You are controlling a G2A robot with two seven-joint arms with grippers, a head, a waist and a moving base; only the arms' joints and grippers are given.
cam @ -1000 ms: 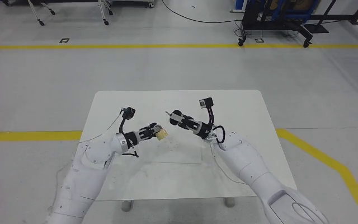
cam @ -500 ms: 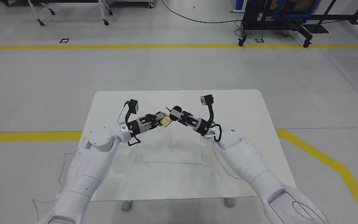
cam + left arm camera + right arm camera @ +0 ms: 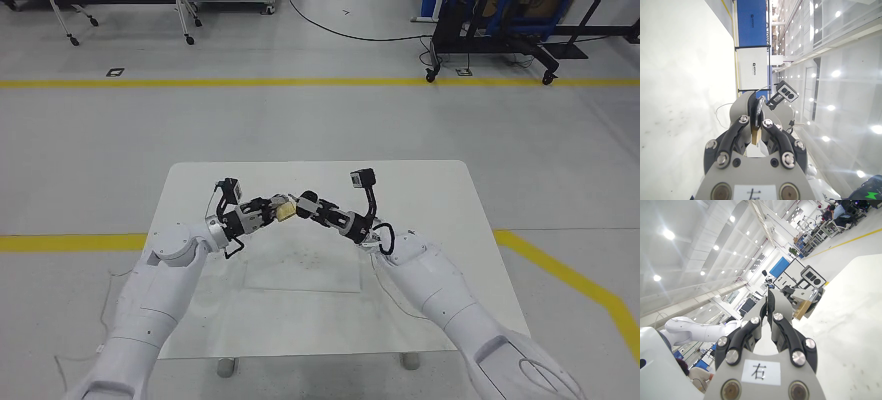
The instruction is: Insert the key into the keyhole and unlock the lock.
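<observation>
Found left gripper point(image 3: 757, 101) clamped on brass padlock point(image 3: 755, 135) above table point(image 3: 420, 190); found right gripper point(image 3: 770, 293) pinched tight on key point(image 3: 800, 124), just beside padlock

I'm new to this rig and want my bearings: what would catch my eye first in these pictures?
The two arms meet tip to tip above the middle of the white table. The left gripper is shut on a brass padlock, held off the surface. The right gripper, also shut, points at the padlock from close by.
</observation>
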